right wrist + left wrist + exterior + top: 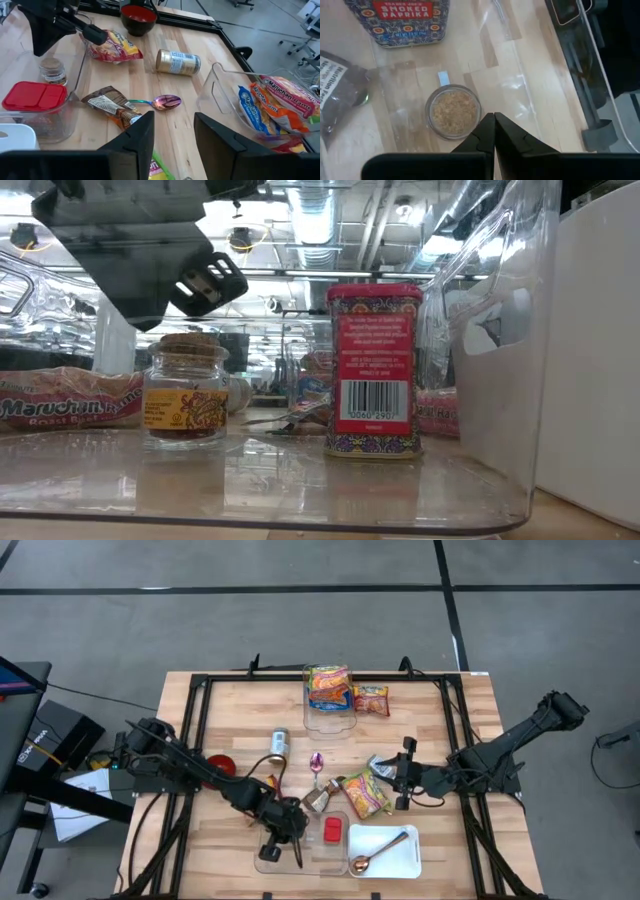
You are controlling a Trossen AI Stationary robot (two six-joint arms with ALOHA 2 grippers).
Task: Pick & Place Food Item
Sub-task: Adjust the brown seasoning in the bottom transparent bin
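Note:
A small glass jar with a cork lid and a red smoked paprika tin stand upright in a clear bin near the table's front edge. My left gripper is shut and hangs just above the jar, to one side of its lid, touching nothing. My right gripper stands open over a small silver-and-white item right of centre, beside a yellow-green ramen packet. A dark snack packet and a purple spoon lie ahead of it.
A second clear bin with ramen packs stands at the far edge. A gold can lies on its side, with a red bowl to its left. A white tray with a copper spoon sits front right.

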